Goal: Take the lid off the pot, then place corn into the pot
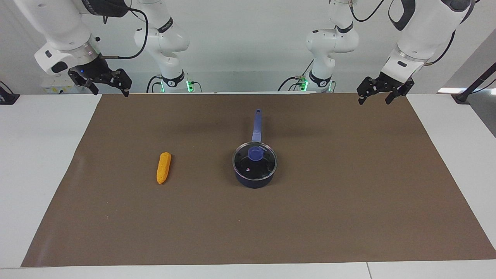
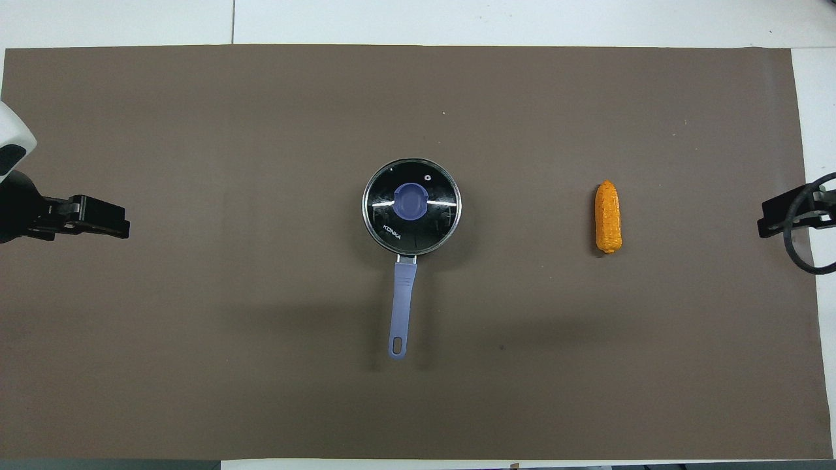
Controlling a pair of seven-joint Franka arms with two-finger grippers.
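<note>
Left gripper (image 1: 385, 94): hanging up high over the mat's edge at the left arm's end, fingers spread apart, nothing between them. It waits.
Right gripper (image 1: 101, 82): same story over the right arm's end of the mat, fingers parted, empty.
Pot handle (image 2: 401, 304): first thing out from the robots, long and blue, running straight back toward them; in the overhead view it sticks out of the pot at six o'clock.
Pot (image 1: 254, 179): dead centre of the brown mat (image 1: 310, 217), dark navy, upright.
Lid (image 2: 412, 206): seated flat on the pot, glass disc covering the whole mouth, so step one is not yet done.
Knob (image 2: 410, 202): blue, right at the lid's centre, open from above, and that's the grab point.
Corn (image 2: 608, 217): lying on the mat at three o'clock from the pot in the overhead view, well apart from it, toward the right arm's end. Long axis runs twelve to six, rounded point toward the robots.
Key relation: the knob sits about midway between the two grippers, so neither is clearly nearer the lid; the corn, though, is plainly on the right arm's side.
Judgement: left arm for the lid and right arm for the corn looks the natural split.
</note>
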